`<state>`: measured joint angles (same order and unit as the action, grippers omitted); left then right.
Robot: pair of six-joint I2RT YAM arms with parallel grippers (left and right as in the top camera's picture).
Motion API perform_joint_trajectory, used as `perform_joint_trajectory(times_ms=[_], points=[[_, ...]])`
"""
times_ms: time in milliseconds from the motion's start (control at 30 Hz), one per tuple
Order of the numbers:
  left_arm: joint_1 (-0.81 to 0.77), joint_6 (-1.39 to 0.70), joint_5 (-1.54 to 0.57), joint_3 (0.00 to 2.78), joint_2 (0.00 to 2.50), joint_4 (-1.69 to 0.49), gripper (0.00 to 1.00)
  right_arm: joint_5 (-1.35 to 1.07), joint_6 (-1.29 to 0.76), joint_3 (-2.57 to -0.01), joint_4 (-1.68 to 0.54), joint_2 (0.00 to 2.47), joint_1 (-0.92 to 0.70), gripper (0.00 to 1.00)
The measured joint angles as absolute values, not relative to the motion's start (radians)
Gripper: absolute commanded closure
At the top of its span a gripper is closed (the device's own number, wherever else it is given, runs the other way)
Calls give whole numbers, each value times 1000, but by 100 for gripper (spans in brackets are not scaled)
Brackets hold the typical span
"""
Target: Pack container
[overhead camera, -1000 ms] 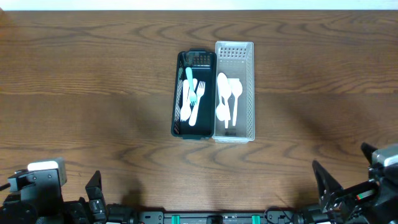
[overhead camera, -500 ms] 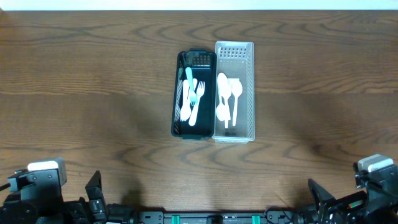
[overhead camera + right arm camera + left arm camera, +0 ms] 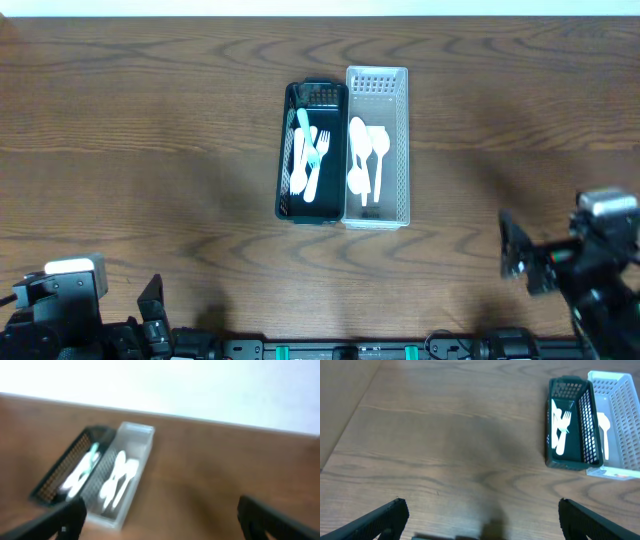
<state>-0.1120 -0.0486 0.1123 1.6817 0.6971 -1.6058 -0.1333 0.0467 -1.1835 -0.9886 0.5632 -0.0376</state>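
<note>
A dark green basket (image 3: 284, 150) holds white and pale blue forks (image 3: 310, 158). A white basket (image 3: 400, 140) right beside it holds white spoons (image 3: 366, 155). Both stand at the table's middle. They also show in the left wrist view, the green basket (image 3: 549, 455) and the white basket (image 3: 625, 415), and blurred in the right wrist view, green (image 3: 60, 472) and white (image 3: 142, 455). My left gripper (image 3: 482, 520) is open and empty at the front left. My right gripper (image 3: 162, 517) is open and empty at the front right, raised.
The brown wooden table (image 3: 150, 150) spreads all around the two baskets. The table's far edge meets a white wall (image 3: 200, 385). My right arm (image 3: 590, 255) is over the front right corner.
My right arm has moved farther over the table at the right. The left arm and the baskets have not moved.
</note>
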Motion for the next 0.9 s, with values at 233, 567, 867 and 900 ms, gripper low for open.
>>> perform_joint_trajectory(times_ms=[233,567,867,900], points=[[-112,-49,112,1681,697,-1605,2,-144,49,-708,-647,458,-33,1],[-112,-49,112,1681,697,-1606,2,-133,49,-329,-389,251,-33,1],[-112,-49,112,1681,697,-1606,2,-130,49,-189,-382,121,-33,1],[-112,-49,112,1681,697,-1606,2,-130,49,-182,-381,116,-33,1]])
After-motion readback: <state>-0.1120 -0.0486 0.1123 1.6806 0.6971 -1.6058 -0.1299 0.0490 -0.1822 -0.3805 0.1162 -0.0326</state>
